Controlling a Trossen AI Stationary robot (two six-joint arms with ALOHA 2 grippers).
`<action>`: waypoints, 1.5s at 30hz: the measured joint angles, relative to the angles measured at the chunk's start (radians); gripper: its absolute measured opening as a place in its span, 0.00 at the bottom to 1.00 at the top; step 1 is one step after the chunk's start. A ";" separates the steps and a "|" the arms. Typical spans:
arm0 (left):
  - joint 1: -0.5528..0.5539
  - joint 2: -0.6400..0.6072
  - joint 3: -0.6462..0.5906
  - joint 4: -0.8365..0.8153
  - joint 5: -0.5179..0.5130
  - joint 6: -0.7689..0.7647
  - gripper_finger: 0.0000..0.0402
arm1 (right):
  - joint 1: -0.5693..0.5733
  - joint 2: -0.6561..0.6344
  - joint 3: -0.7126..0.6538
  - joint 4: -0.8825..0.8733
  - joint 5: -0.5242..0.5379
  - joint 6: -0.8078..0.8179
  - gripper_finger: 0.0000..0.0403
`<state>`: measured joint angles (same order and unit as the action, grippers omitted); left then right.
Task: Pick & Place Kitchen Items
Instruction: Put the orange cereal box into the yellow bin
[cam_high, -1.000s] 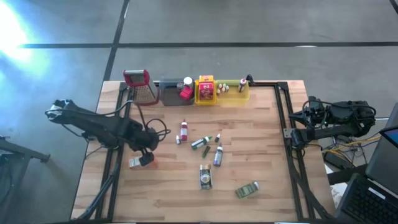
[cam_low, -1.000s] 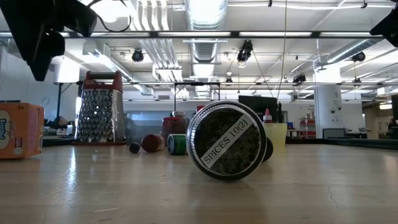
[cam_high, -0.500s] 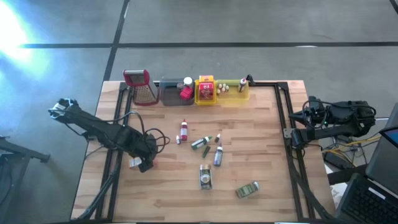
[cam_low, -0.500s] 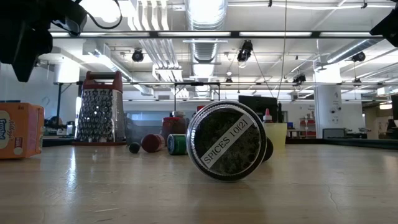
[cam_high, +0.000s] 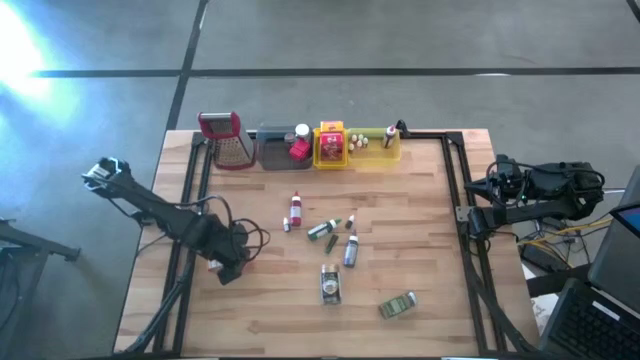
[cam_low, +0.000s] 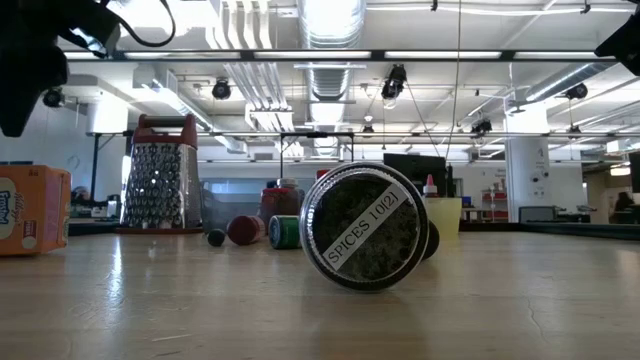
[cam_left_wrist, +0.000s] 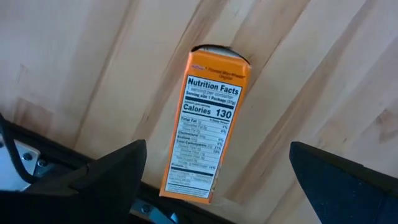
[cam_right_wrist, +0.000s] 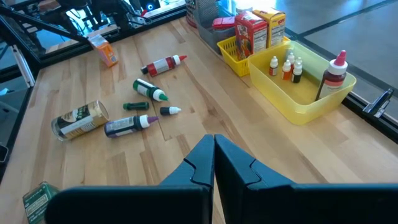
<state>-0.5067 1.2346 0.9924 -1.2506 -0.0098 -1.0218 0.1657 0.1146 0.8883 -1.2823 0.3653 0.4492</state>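
Note:
An orange packet (cam_left_wrist: 208, 140) with a nutrition label stands on its narrow long side on the wooden table, near the left edge. My left gripper (cam_high: 226, 270) hangs above it pointing down, open, with one finger (cam_left_wrist: 112, 171) on either side of the packet and clear of it. In the low view the packet (cam_low: 30, 210) stands at the far left. Loose on the table's middle lie a red bottle (cam_high: 295, 208), green bottles (cam_high: 322, 229), a purple bottle (cam_high: 350, 250), a spice jar (cam_high: 330, 284) and a green tin (cam_high: 397, 305). My right gripper (cam_right_wrist: 213, 158) waits shut at the right edge.
Along the far edge stand a red-topped grater (cam_high: 228, 140), a grey tray (cam_high: 280, 150) and yellow trays (cam_high: 360, 147) holding boxes and small bottles. Black rails (cam_high: 455, 200) run along the table's left and right sides. Bare wood lies near the front edge.
My left gripper has moved toward the table's near edge and a little down, staying open, and now hangs over the orange packet. The packet and the other things have kept still.

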 joint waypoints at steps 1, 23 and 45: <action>-0.004 0.000 0.000 0.000 -0.005 -0.004 1.00 | 0.000 0.000 0.000 0.000 0.000 0.000 0.02; 0.043 0.031 -0.065 0.073 -0.124 0.199 1.00 | 0.000 0.000 0.000 0.000 0.000 0.000 0.02; 0.049 0.040 -0.164 0.188 -0.141 0.263 1.00 | 0.000 0.000 0.000 0.000 0.000 0.000 0.02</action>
<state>-0.4580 1.2741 0.8285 -1.0623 -0.1509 -0.7584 0.1657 0.1146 0.8883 -1.2823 0.3653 0.4492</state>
